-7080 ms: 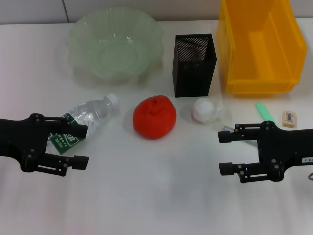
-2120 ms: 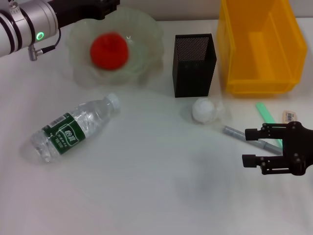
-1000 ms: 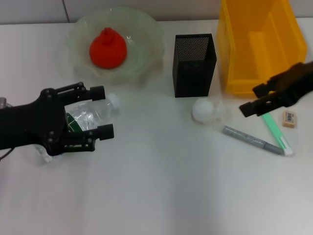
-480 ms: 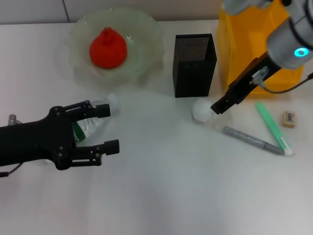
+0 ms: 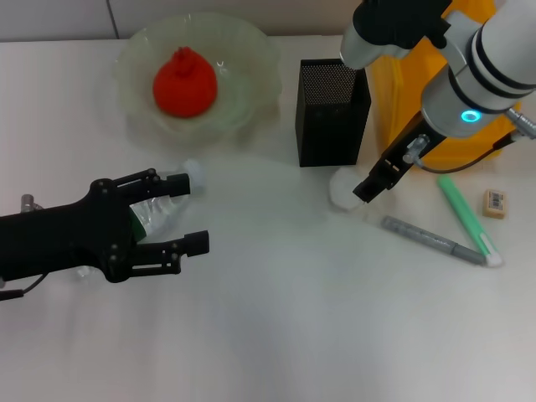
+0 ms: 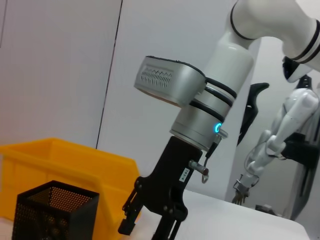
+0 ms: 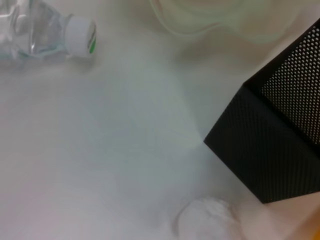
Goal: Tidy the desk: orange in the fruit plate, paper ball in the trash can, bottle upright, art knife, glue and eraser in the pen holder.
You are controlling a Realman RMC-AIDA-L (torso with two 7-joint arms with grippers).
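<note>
The orange (image 5: 184,81) lies in the fruit plate (image 5: 134,52). The bottle (image 5: 159,208) lies on its side, its white cap (image 7: 80,32) pointing toward the plate. My left gripper (image 5: 188,212) is open over it, one finger on each side of its neck end. The paper ball (image 5: 342,188) sits in front of the pen holder (image 5: 332,109). My right gripper (image 5: 367,189) reaches down at the ball's right side; the left wrist view shows its fingers (image 6: 129,224) apart. The grey art knife (image 5: 431,240), green glue stick (image 5: 467,219) and eraser (image 5: 495,203) lie on the right.
The yellow trash can (image 5: 419,75) stands at the back right, partly behind my right arm. The pen holder (image 7: 280,135) stands close beside the paper ball (image 7: 207,220). The white desk stretches toward the front edge.
My right arm has swung in from the right and come down beside the paper ball. My left gripper has edged slightly right along the bottle, still open.
</note>
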